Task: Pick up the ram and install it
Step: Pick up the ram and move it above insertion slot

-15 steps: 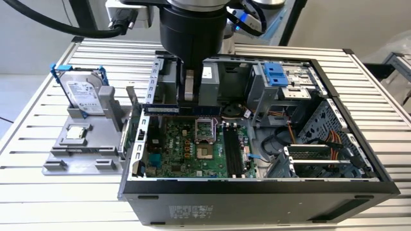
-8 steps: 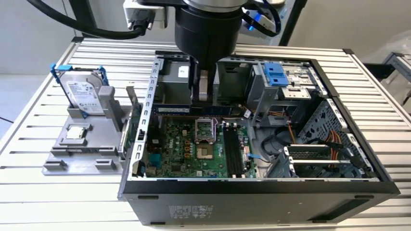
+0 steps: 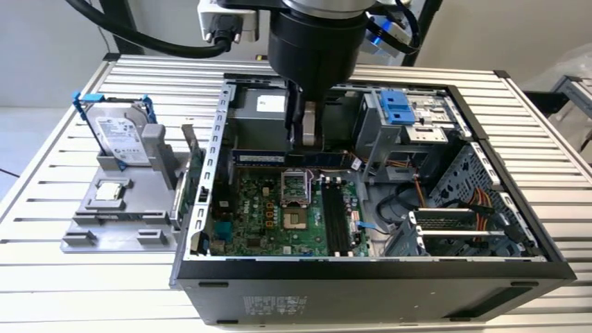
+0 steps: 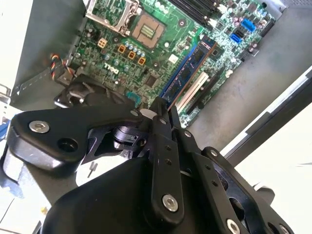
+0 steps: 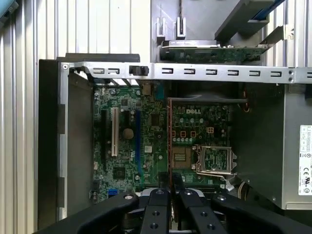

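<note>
1 gripper [image 4: 163,105] clamped on the ram [image 4: 191,66] hangs above the motherboard [image 4: 161,58]; install step, probably needing careful alignment with its slots [image 3: 337,222].

Ram [image 4: 190,70] near end hidden by gripper [image 4: 163,106].

We see the hard drive [image 3: 120,135] at the exterior view's left of the case [image 3: 370,277]. The gripper [image 4: 163,108] holds the ram [image 4: 187,73] over the motherboard [image 3: 263,215] inside.
</note>
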`<action>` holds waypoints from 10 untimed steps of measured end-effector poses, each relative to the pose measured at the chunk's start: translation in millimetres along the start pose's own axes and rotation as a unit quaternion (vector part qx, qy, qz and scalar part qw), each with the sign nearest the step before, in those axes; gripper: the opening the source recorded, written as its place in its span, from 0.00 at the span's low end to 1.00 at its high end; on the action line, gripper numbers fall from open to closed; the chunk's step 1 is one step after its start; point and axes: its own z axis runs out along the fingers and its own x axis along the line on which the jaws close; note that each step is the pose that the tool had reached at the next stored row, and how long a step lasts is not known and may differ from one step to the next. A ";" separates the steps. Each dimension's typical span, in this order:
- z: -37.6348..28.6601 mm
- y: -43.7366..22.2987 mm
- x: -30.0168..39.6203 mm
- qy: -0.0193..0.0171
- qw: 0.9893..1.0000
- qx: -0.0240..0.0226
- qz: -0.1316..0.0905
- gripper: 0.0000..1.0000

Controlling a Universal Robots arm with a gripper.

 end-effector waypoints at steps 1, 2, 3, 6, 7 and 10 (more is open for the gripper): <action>-0.1 -1.5 0.0 0.000 1.000 0.000 0.000 0.00; -0.1 -2.6 -0.1 0.000 1.000 0.000 0.000 0.00; -0.2 -3.9 -0.2 0.000 1.000 0.000 0.000 0.00; -0.4 -7.7 -0.2 0.000 1.000 0.000 0.000 0.00; -0.5 -8.7 -0.2 0.000 1.000 0.000 0.000 0.00; -0.5 -11.3 -0.3 0.000 1.000 0.000 0.000 0.00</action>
